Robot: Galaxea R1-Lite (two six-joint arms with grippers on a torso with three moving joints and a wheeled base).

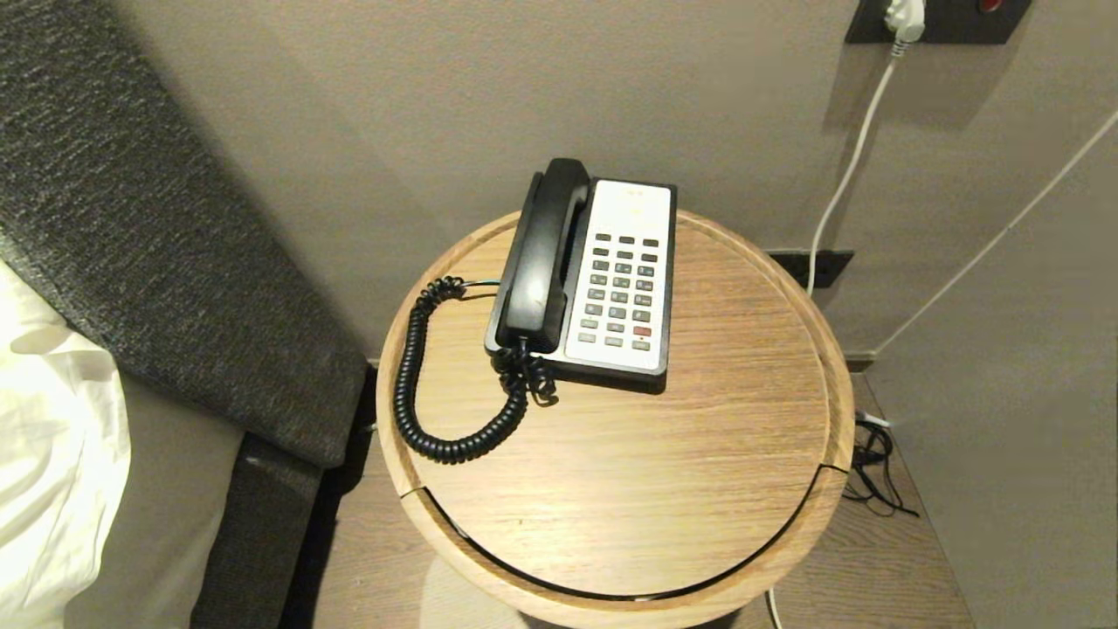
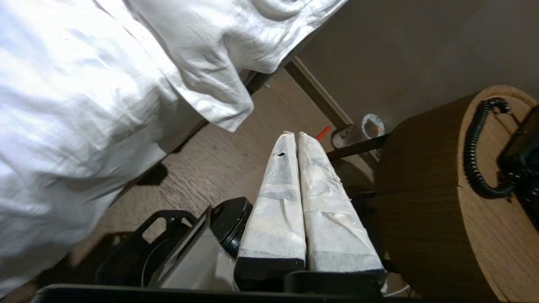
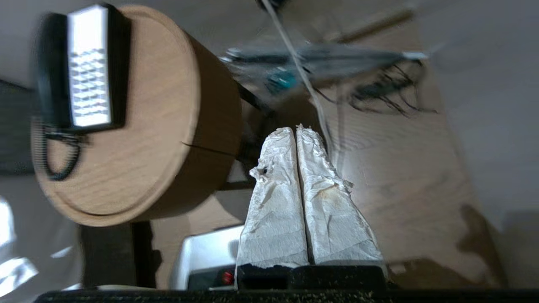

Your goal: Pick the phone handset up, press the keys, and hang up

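The black phone handset (image 1: 541,253) rests in its cradle on the left side of the phone base, its coiled cord (image 1: 419,384) looping over the round wooden table (image 1: 611,489). The keys (image 1: 622,288), dark grey with one red, sit in the white faceplate beside it. Neither gripper shows in the head view. My left gripper (image 2: 294,135) is shut and empty, low beside the table's left side, over the floor. My right gripper (image 3: 294,129) is also shut and empty, low at the table's right side; the handset (image 3: 48,71) and the keys (image 3: 89,82) show from there, far from its tips.
A bed with white linen (image 1: 44,437) and a dark padded headboard (image 1: 140,201) stands left of the table. White cables (image 1: 852,166) run down the wall at the right, and black cables (image 1: 873,463) lie on the floor by the table.
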